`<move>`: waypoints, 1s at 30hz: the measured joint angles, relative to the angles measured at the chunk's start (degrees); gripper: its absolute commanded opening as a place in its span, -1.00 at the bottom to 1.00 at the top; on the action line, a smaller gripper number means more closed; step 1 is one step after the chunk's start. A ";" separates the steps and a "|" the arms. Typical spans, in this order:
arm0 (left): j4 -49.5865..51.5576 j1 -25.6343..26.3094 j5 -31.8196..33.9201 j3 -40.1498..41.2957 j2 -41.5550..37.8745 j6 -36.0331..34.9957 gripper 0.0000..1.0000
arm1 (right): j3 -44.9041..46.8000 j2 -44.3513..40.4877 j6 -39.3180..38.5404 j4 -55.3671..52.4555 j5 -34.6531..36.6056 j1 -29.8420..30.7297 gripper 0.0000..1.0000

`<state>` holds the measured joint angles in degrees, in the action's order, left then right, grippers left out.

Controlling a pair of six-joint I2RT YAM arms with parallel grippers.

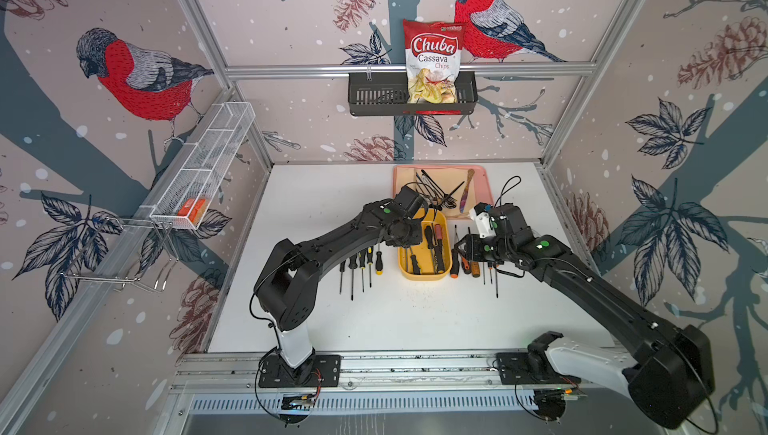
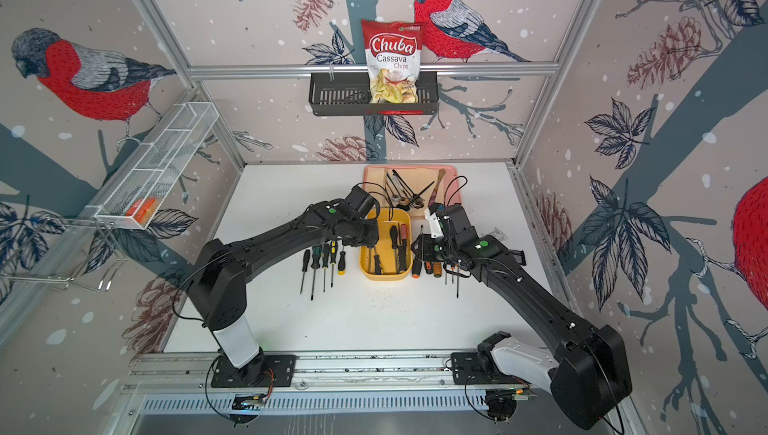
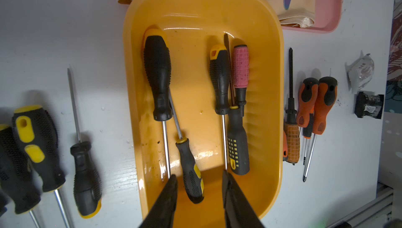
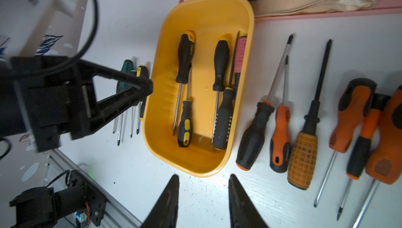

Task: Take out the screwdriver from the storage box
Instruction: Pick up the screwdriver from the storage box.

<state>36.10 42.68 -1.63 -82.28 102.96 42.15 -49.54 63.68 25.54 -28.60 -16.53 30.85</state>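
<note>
Left wrist view: left hand (image 3: 199, 174) released, spread and empty, poised over the mustard-yellow storage box (image 3: 272, 85). Directly beneath it, short black-and-yellow screwdriver (image 3: 189, 161), flat on the box floor. Probably light and rigid, with a slick steel shaft; best pinched across the textured rubber handle. Right hand (image 4: 203, 175) also released, empty, just short of the box above the worktop (image 4: 272, 194).

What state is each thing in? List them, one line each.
storage box: on the table, holding five screwdrivers
other screwdrivers: lying on the table, either side of the box
left gripper: open, empty, above the box
right gripper: open, empty, above the table beside the box
Chuba chips bag: upright in the black wall basket
pink tray: holding cutlery
</note>
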 measured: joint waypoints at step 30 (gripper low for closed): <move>4.20 1.33 13.46 -9.68 18.18 5.60 -0.16 | 6.27 -8.09 -1.25 4.94 -8.04 0.98 -0.12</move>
<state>40.29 44.01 11.84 -91.96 121.14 47.75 -43.27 55.59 24.29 -23.66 -24.58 31.83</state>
